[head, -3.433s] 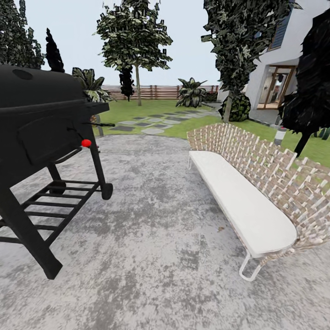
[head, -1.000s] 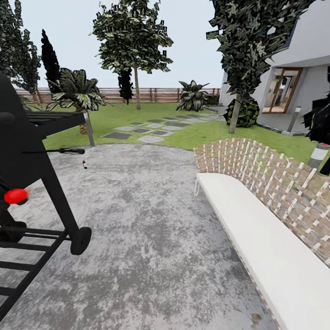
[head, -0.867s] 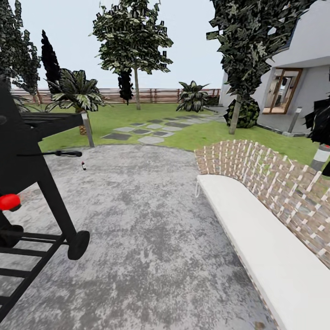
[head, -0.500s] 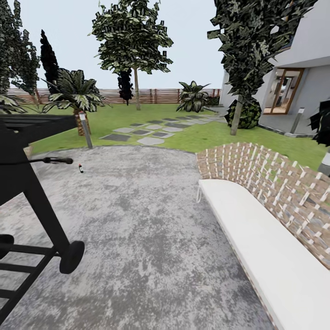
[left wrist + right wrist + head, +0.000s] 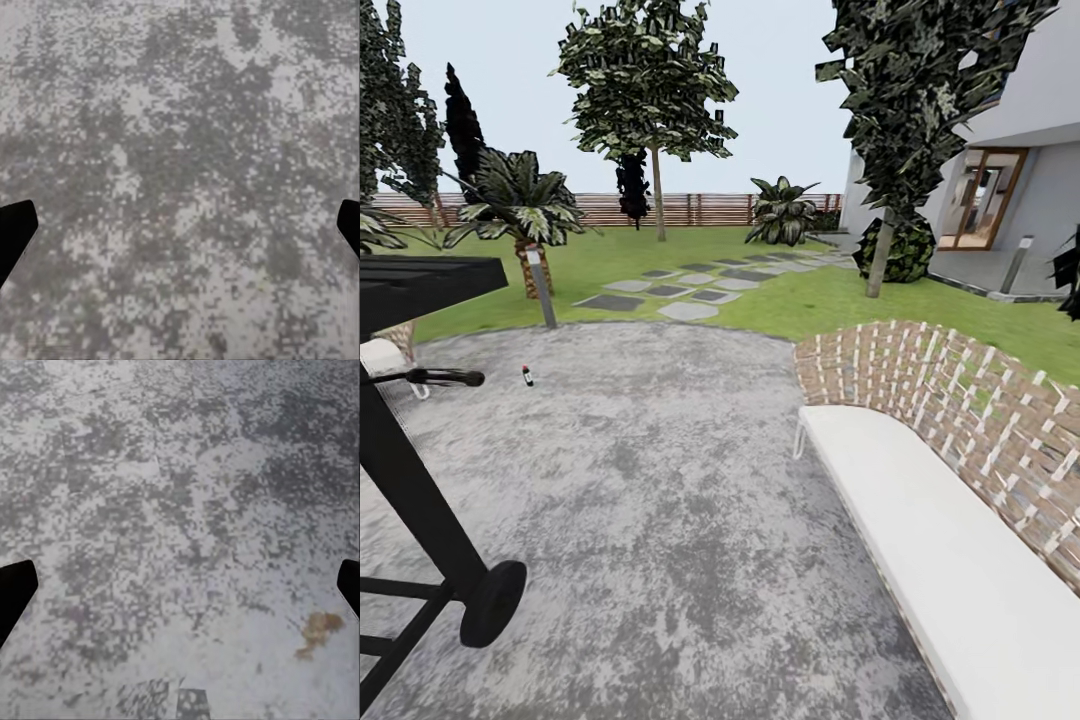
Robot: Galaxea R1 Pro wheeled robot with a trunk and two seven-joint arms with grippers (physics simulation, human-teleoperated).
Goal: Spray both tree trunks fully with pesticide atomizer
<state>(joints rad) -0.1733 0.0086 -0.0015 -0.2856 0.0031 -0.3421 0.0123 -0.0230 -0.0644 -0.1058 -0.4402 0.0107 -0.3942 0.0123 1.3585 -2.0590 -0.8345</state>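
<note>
Transit step, atomizer not yet in hand: left gripper (image 5: 180,225) and right gripper (image 5: 180,585) both spread wide and empty, facing down at the grey paving (image 5: 690,480). A small dark bottle with a red cap (image 5: 527,375), likely the atomizer, stands well ahead of both grippers, left of the line of travel. Judgement: steer clear of the black grill (image 5: 420,420) and white bench (image 5: 930,530), stopping with the bottle in left-gripper reach; several trees (image 5: 657,190) (image 5: 878,255) stand on the lawn beyond.

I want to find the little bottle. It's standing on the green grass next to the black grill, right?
Not quite. In the head view the little bottle stands next to the black grill, but on the mottled grey paving, not on the grass, which begins farther back.
</note>
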